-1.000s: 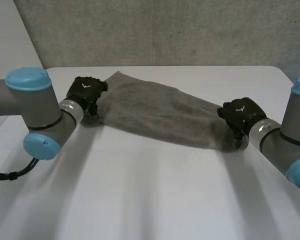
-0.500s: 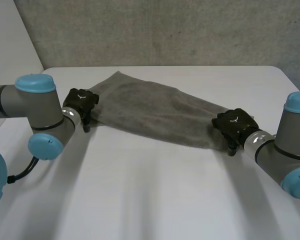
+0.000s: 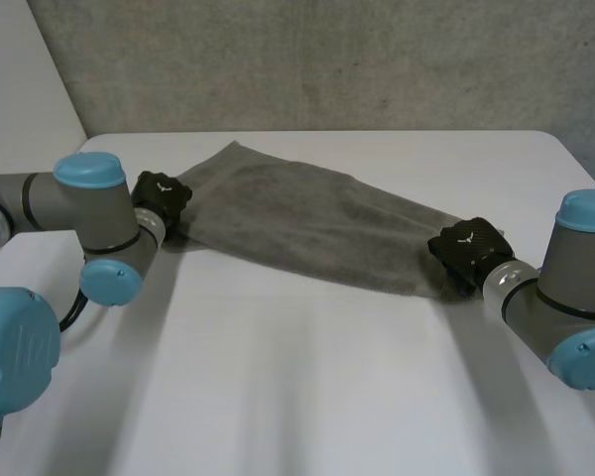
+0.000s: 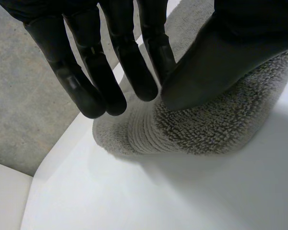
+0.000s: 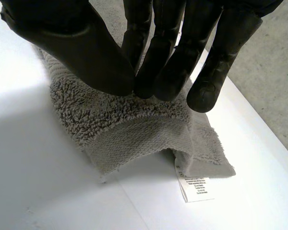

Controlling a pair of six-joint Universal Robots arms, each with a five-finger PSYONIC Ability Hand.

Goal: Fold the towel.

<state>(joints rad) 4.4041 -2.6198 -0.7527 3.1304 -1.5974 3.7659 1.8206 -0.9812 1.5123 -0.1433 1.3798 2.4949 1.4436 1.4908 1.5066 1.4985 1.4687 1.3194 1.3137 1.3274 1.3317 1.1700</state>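
So the grey towel is laid out flat on the white bench, stretched in a long slant from about 10 o'clock down to about 4 o'clock in the head view. The left hand is on the 10 o'clock end. From its wrist cam, the thumb is pressed against the fingers with a bunched-up bit of towel edge pinched between them, so it's got a hold. The right hand is on the 4 o'clock end doing pretty much the same: thumb and fingers closed narrow on a raised fold at the corner. A little white label sticks out from under that corner onto the bench.
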